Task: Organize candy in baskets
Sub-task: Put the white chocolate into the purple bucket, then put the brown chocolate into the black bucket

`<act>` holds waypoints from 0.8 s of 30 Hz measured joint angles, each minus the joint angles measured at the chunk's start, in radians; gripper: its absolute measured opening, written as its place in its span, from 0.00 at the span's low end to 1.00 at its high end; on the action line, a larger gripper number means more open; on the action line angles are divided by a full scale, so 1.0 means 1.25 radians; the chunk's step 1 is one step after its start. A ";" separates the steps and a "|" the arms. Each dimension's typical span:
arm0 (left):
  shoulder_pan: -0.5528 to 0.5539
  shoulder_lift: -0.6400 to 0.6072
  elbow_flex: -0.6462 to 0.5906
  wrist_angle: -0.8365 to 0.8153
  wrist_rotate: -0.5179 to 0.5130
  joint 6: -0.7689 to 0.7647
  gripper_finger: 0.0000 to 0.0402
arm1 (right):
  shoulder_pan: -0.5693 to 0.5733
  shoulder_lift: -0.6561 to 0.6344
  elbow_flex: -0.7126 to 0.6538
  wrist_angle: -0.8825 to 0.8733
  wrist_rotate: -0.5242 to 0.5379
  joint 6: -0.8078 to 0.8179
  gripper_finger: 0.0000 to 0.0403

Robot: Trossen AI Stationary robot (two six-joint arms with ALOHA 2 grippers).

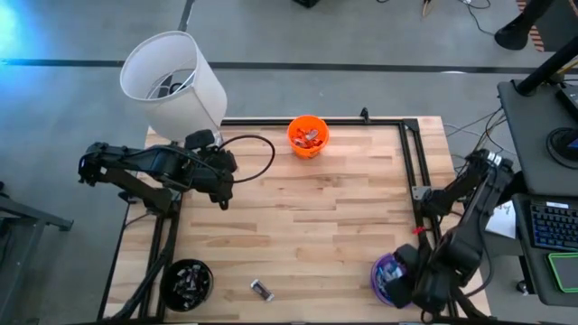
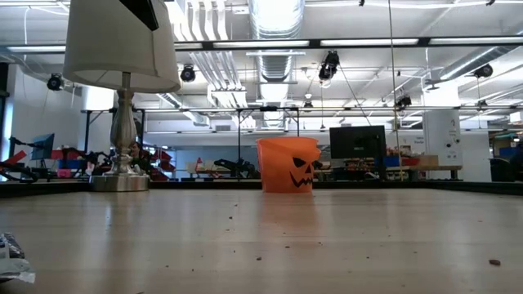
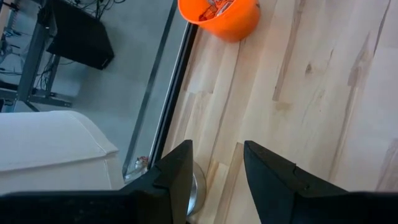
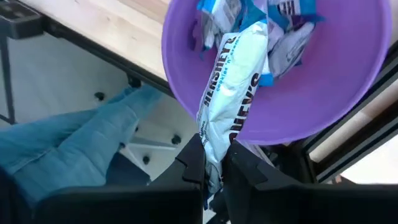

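The purple basket (image 1: 388,278) stands at the table's near right corner with several blue and white candies inside. My right gripper (image 4: 214,165) hovers over it, shut on a white and light-blue wrapped candy (image 4: 231,87). An orange basket (image 1: 307,135) with candies stands at the far edge, and a black basket (image 1: 188,283) with dark candies sits at the near left. One dark wrapped candy (image 1: 262,289) lies flat on the table near the front edge. My left gripper (image 3: 214,165) stands open above the table's far left, beside the lamp. My right gripper pinches one end of the white and light-blue candy (image 4: 210,142) between its two fingers, which slant down from above. The candy sticks out beyond the fingertips, lifted clear, and its free end reaches over the purple basket's opening (image 4: 348,81).
A lamp with a large white shade (image 1: 172,81) stands at the table's far left corner, its metal base (image 3: 196,186) close to my left gripper. A black frame rail (image 1: 415,153) runs along the right side. A person's legs in jeans (image 4: 74,143) show beyond the near edge.
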 joint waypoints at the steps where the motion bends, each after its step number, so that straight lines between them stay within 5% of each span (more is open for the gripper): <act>1: 0.000 0.000 0.000 0.000 0.000 0.000 0.31 | 0.000 0.004 0.000 0.002 -0.010 0.002 0.06; 10: 0.000 0.000 0.000 0.001 0.000 0.000 0.31 | 0.000 0.023 -0.001 -0.037 -0.023 0.062 0.09; 24: 0.000 0.000 0.000 0.002 0.000 0.000 0.31 | -0.003 0.022 -0.003 -0.062 0.003 0.027 0.38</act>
